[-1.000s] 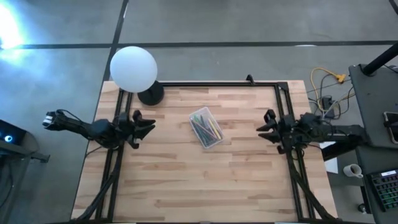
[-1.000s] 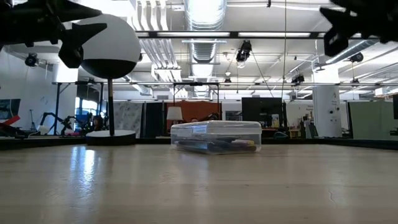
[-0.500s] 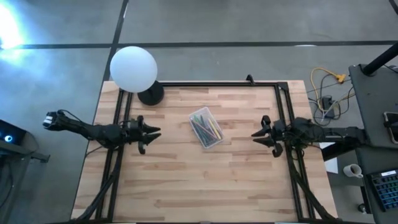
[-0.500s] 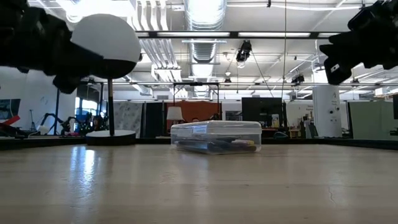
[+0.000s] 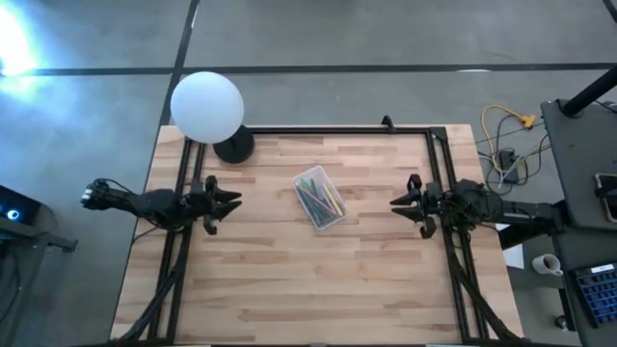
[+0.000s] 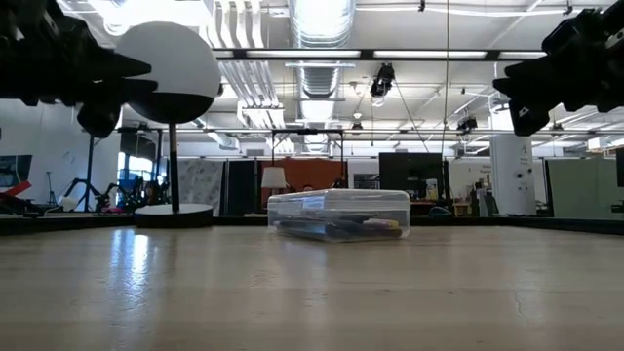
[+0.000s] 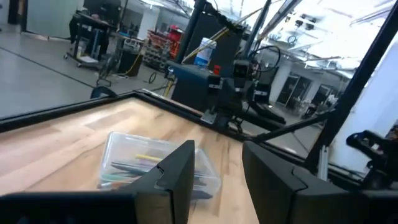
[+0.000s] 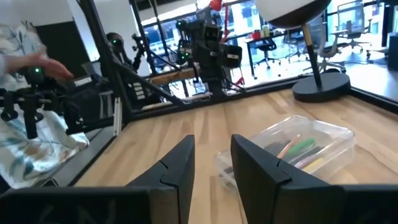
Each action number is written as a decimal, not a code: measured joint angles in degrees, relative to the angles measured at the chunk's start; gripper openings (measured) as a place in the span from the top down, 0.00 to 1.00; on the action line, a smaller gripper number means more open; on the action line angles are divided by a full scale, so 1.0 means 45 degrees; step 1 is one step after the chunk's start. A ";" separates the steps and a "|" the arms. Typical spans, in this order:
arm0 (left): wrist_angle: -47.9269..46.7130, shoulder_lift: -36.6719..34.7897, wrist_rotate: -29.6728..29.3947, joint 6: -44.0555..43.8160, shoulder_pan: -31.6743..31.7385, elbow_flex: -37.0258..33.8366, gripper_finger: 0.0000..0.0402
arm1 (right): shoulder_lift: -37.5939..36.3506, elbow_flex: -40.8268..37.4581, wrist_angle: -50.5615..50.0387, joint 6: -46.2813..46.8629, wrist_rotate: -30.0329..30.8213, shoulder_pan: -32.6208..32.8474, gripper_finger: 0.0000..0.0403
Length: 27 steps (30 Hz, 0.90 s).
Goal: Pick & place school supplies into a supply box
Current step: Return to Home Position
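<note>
The clear supply box [image 5: 319,198] rests flat on its base mid-table, its lid closed, with green, yellow, orange and dark pens and pencils [image 5: 318,199] lying inside; it also shows in the low view [image 6: 338,214] and both wrist views [image 7: 155,167] [image 8: 297,151]. My left gripper [image 5: 231,200] hovers open above the table's left side, pointing at the box, holding nothing. My right gripper [image 5: 397,203] hovers open above the right side, facing the box, also holding nothing. Scissors are not visible.
A white round lamp globe [image 5: 206,106] on a black stand [image 5: 233,146] sits at the far left corner. Black frame rails [image 5: 337,130] run along the far, left and right table edges. A person's hand [image 8: 53,67] shows beyond the table in the right wrist view.
Both arms have dipped lower over the table and levelled toward the box. The left gripper swung slightly toward the near edge and then drew back a little leftward; the right gripper moved a little toward the box. The box stayed still.
</note>
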 joint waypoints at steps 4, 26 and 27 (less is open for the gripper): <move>-0.0027 0.0346 -0.0015 -0.0005 -0.0003 0.0077 0.70 | 0.0005 0.0000 -0.0003 0.0003 0.0000 0.0003 0.76; 0.0010 0.4222 -0.0010 0.0005 -0.0003 0.0012 0.70 | 0.0096 0.0000 -0.0003 0.0003 0.0019 0.0013 0.76; 0.0010 0.4406 -0.0012 0.0005 -0.0003 0.0012 0.70 | 0.0092 0.0000 -0.0003 0.0003 0.0024 0.0013 0.76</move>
